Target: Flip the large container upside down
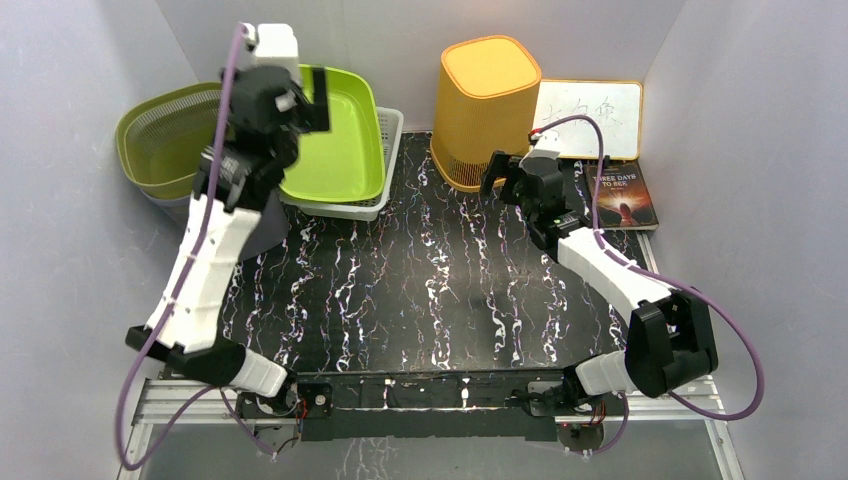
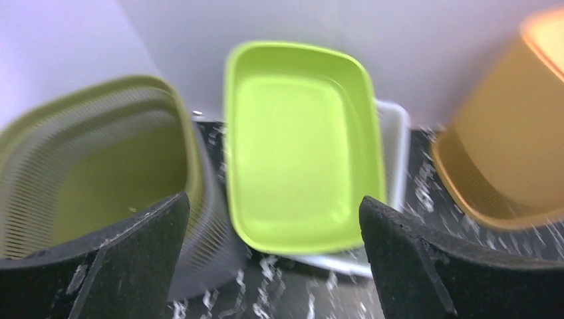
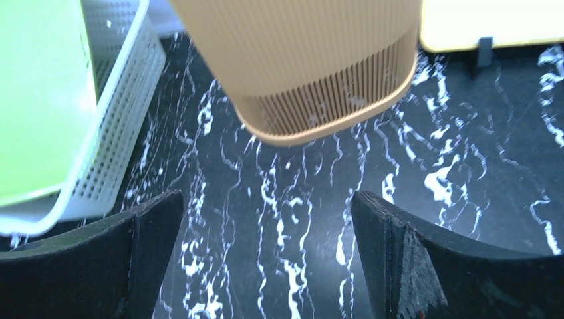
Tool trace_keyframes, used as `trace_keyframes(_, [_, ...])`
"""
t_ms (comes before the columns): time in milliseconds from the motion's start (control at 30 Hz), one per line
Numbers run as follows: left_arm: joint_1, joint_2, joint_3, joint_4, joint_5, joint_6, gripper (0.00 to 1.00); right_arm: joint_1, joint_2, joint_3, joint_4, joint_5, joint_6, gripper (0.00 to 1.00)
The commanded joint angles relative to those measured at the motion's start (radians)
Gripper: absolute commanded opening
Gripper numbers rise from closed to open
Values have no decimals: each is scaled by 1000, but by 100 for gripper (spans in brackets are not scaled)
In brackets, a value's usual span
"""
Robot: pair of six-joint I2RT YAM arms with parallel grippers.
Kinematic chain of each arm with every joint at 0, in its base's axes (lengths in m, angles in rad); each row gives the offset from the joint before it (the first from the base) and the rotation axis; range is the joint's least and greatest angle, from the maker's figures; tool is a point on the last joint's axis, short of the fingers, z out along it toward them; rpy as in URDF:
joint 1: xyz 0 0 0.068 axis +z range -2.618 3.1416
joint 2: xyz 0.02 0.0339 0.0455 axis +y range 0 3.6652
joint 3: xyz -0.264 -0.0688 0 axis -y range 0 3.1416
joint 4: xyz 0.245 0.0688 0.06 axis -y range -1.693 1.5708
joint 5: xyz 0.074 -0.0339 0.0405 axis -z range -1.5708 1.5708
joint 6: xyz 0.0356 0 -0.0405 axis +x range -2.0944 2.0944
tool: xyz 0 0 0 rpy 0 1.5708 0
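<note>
nearby, the left fingers (image 2: 133,266) are seen spread wide and released, with nothing held between them. they are raised over the back left of the counter (image 1: 420,300), above a green tray (image 1: 345,135) that is nested in a white basket (image 1: 392,130), beside a green slotted bowl (image 1: 160,135). the right fingers (image 3: 100,266) are likewise spread and empty, poised low over the marbled black surface and pointed at the large container (image 1: 487,110), which is just ahead of them and is not touched.

the large container, an orange bin, is stood at the back centre of the counter, near the rear wall. its wider slatted end appears to be set on the counter with the narrower closed end turned up, so it may be judged already inverted, though this cannot be confirmed. it is judged to be light, thin-walled plastic, stiff at the rim, springy and slippery along the tapered ribbed sides. it looks too wide to be spanned, so the edge of the wall at the lower rim is best pinched.

to the right of it, a whiteboard (image 1: 590,118) bears handwritten characters that cannot be made out, and a book (image 1: 625,195) is titled "three days to see".
</note>
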Motion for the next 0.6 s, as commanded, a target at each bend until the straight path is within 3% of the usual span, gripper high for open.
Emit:
trace_keyframes(0, [255,148,248,-161,130,33,98,35,-55,-22,-66,-72,35,98])
trace_keyframes(200, [394,341,430,-304,210,-13,98,75,-93,-30,-114,-80,41,98])
trace_keyframes(367, [483,289,248,-212,355,-92,98,86,-137,-57,-119,-51,26,98])
trace_keyframes(567, [541,249,149,-199,329,-136,98,87,-119,-68,-125,-49,15,98])
